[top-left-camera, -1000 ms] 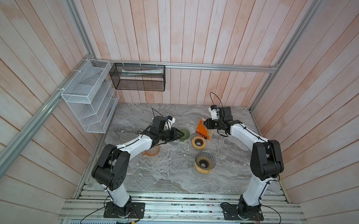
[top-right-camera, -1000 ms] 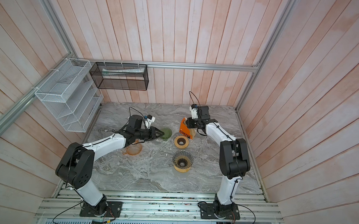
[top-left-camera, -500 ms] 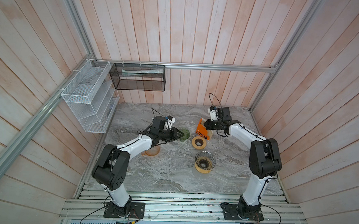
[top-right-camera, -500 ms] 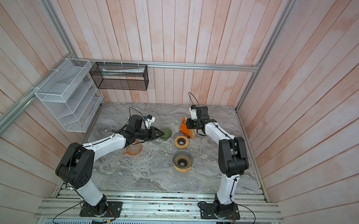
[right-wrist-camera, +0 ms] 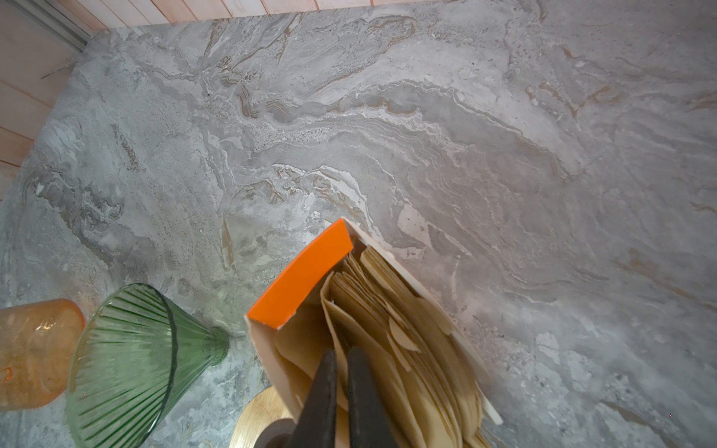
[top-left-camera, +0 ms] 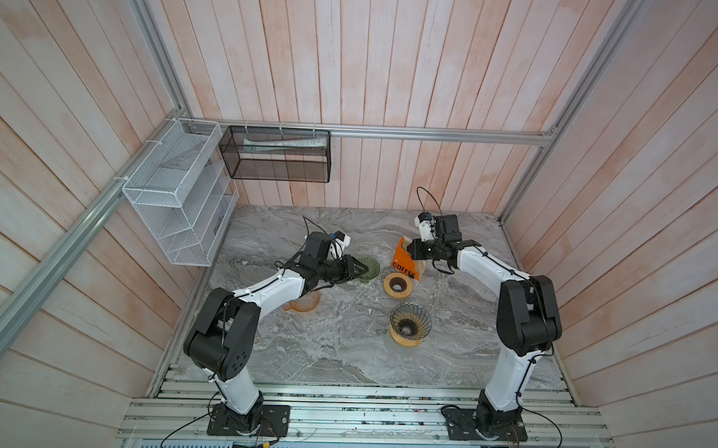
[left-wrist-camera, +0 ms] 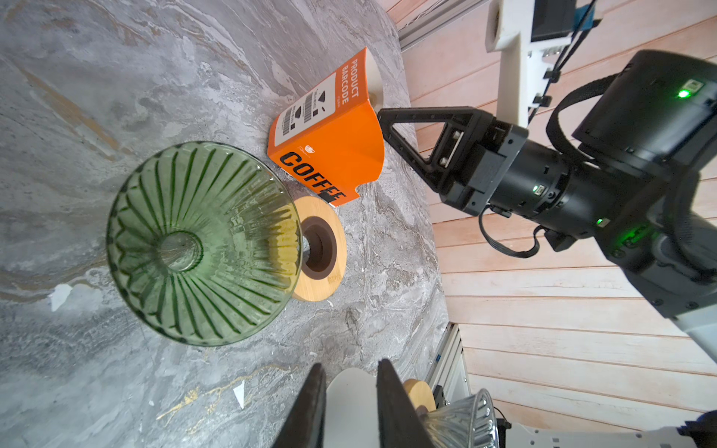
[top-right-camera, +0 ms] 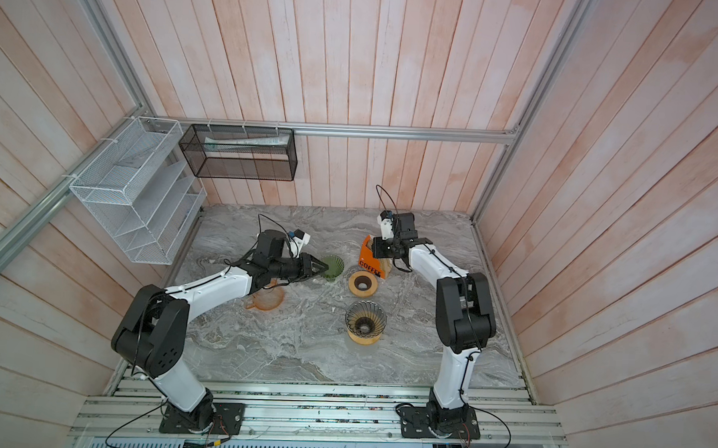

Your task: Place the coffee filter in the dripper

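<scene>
1. In a top view, my right claw [top-left-camera: 411,249] dips into the orange filter box [top-left-camera: 401,261] lettered "COFFEE"; my left claw [top-left-camera: 361,270] sits just beside the green glass dripper [top-left-camera: 371,266].
2. Left wrist: my left claw's fingers [left-wrist-camera: 392,411] stand parted, empty; the box [left-wrist-camera: 333,147] reads "PRODUCT BARCODE".
3. Right wrist: my right claw [right-wrist-camera: 341,372] is clenched on a coffee filter [right-wrist-camera: 343,329] inside the box.

Pale pink plank walls [top-left-camera: 356,67] close in a grey marbled tabletop [top-left-camera: 335,349]. Aluminium rails [top-left-camera: 436,133] run along the walls. A white wire rack [top-left-camera: 175,200] hangs on the left wall and a black mesh basket [top-left-camera: 274,163] on the back wall. The light is soft and even.
</scene>
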`<state>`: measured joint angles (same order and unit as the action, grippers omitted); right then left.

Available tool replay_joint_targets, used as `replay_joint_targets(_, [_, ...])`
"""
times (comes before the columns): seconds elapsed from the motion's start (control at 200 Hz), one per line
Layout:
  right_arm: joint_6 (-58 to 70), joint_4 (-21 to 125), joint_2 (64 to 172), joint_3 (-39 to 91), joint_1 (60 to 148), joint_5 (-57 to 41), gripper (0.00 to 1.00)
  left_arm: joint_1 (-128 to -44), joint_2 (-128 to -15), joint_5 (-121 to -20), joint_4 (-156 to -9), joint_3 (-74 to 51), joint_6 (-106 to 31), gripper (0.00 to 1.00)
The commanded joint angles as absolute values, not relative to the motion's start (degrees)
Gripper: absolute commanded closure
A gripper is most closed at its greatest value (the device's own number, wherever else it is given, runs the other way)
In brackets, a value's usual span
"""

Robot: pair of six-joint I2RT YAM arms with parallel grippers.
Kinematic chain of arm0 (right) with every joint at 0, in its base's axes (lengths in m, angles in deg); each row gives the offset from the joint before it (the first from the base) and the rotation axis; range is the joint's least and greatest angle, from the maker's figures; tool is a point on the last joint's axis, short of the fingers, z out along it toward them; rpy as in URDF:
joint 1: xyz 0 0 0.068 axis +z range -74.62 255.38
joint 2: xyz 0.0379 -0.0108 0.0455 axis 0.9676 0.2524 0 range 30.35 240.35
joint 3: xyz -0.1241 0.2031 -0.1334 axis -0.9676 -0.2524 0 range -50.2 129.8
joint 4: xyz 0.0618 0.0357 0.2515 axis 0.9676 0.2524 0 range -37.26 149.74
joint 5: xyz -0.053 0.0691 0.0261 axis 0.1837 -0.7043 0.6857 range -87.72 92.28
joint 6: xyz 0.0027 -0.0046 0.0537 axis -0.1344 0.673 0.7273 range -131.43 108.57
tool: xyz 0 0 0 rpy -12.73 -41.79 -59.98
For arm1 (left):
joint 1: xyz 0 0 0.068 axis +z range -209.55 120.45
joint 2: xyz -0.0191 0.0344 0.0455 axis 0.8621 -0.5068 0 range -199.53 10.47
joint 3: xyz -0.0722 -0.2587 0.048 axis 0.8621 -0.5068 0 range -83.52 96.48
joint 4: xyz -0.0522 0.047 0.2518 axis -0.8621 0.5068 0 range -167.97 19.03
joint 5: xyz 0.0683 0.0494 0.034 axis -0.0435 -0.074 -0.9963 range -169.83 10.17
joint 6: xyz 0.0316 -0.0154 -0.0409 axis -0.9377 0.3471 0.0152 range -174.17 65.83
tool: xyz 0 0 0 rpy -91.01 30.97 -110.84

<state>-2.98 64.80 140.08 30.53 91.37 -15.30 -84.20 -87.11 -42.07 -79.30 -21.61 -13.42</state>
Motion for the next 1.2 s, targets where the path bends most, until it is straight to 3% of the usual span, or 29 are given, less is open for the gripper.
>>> replay_joint_targets(0.0, [-3.4,65.8,141.3,32.2,91.8,-15.2,0.99,-83.8,-88.0,-40.9,-80.0,-22.2,-13.7,0.73])
replay_joint_targets(1.195, [-3.3,67.4,135.7,30.4,92.7,-10.8,1.0,-83.7,-86.5,-41.3,-80.9,-23.4,-13.3,0.74])
